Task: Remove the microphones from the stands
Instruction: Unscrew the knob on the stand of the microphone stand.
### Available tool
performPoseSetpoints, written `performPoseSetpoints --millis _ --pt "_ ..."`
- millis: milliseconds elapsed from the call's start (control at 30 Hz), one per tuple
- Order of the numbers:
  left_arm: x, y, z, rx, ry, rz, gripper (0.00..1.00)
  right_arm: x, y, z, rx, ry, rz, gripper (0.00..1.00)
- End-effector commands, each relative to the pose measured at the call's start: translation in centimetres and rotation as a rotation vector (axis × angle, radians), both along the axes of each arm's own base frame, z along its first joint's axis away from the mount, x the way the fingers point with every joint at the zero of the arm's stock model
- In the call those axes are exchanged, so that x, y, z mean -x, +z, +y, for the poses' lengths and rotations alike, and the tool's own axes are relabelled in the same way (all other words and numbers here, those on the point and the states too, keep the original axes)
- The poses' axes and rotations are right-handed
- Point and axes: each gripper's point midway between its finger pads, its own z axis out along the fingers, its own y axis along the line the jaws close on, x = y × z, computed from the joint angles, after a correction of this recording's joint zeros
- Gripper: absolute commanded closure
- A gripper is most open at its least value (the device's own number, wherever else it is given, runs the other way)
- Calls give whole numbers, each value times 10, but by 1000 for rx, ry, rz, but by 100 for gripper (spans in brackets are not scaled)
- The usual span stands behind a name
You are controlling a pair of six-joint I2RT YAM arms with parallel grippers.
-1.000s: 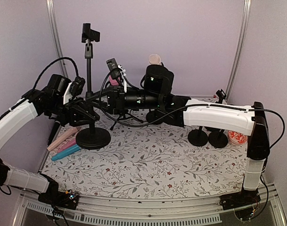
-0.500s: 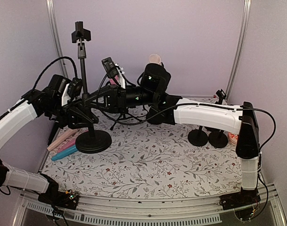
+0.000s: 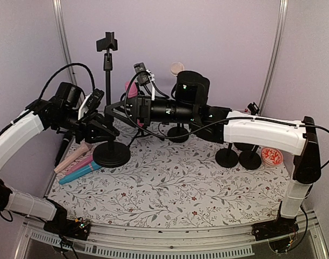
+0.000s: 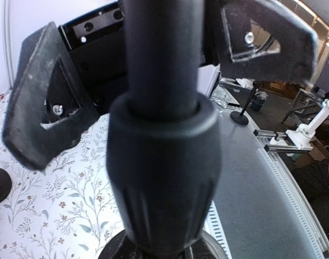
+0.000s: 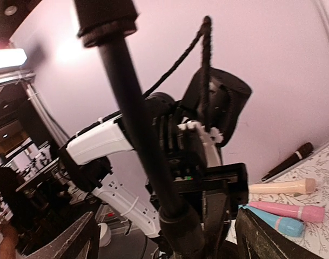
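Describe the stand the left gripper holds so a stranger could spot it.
Left side of the floral table, beside the microphones lying flat. The stand has a wide round black base; unlike the short stands at right, its pole rises tallest, ending in a clip.

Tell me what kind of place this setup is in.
Probably a robotics lab's enclosed test booth: plain lilac walls framed by metal posts, a left arm and right arm bolted to a rail at the edge of a flower-patterned table, with microphone stands set out as props.
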Motion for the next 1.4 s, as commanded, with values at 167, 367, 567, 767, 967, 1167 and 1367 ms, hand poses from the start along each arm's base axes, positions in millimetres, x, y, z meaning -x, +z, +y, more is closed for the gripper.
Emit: performPoseSetpoints --millis 167,367,567,767,967,1167,1367 --pt "-49 3 0 -89 209 -152 100 -28 -14 -9 173 -364 -87 19" --pt "-62 1 0 -100 259 -154 100 -28 -8 1 192 -403 -112 26" --pt "-62 0 0 -99 258 -148 100 -40 -15 12 215 -449 -102 35" --pt "-62 0 0 -98 256 -147 100 -53 -22 13 253 -515 -95 43" --pt "-61 1 -1 -95 250 -146 100 -55 -27 15 263 -522 -87 52" --pt "-57 2 -1 -85 234 -143 100 -56 -18 24 237 -496 -75 70" --pt "-54 3 -1 -80 222 -141 100 -55 -8 26 204 -442 -44 97"
